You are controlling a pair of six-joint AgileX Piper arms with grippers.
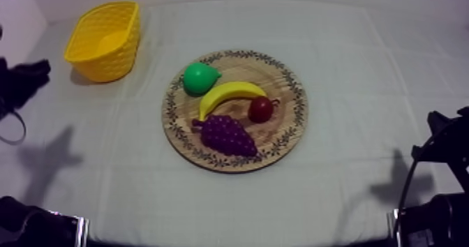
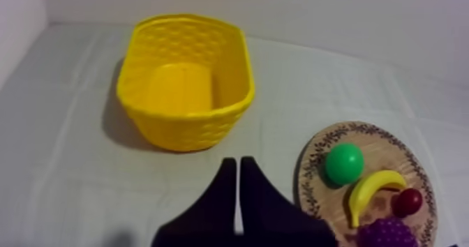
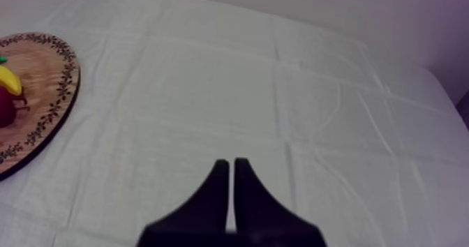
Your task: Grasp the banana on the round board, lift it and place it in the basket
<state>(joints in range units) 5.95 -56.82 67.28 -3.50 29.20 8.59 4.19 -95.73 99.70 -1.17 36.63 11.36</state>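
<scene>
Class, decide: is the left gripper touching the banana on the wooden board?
Apart. The left wrist view shows the left gripper, fingers together, over bare cloth, with the wooden board rim lying between it and the banana.

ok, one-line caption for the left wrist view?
Left gripper, shut, hangs near the yellow basket; banana lies on the wooden board with pear, grapes and small red fruit.

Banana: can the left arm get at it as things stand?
Probably yes. The banana lies uncovered on the board, nothing over it; the left gripper, shut, hangs near the board. The pear and grapes crowd it, so finger room looks tight.
</scene>
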